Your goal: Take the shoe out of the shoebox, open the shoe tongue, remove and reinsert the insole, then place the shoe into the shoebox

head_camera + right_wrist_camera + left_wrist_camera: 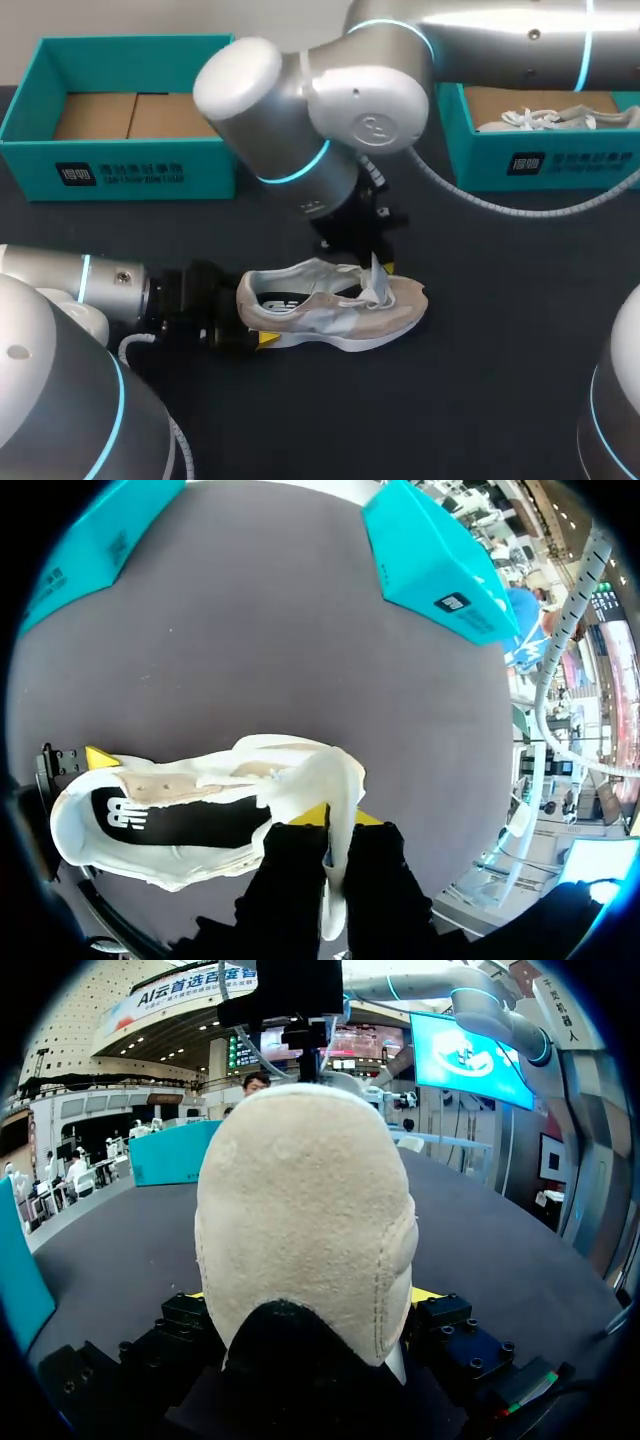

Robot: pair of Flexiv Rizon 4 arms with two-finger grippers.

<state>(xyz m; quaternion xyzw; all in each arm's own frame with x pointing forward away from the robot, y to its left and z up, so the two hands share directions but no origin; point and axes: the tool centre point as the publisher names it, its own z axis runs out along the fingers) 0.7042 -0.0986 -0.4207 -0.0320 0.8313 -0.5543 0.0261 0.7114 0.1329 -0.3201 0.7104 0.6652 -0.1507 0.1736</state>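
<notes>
A beige and white shoe (335,310) lies on its sole on the dark table, toe to the right. Its heel (305,1210) sits between the fingers of my left gripper (255,335), which stand wide apart and press it from both sides. My right gripper (337,825) comes down from above and is shut on the white tongue (330,780), which is pulled up and away from the shoe's mouth (378,280). The dark insole (170,820) shows inside the shoe. An empty teal shoebox (130,150) stands at the back left.
A second teal shoebox (540,160) at the back right holds another pale shoe (545,118). My right arm's elbow (300,110) hangs over the middle of the table. Bare dark tabletop (480,380) lies in front of the shoe.
</notes>
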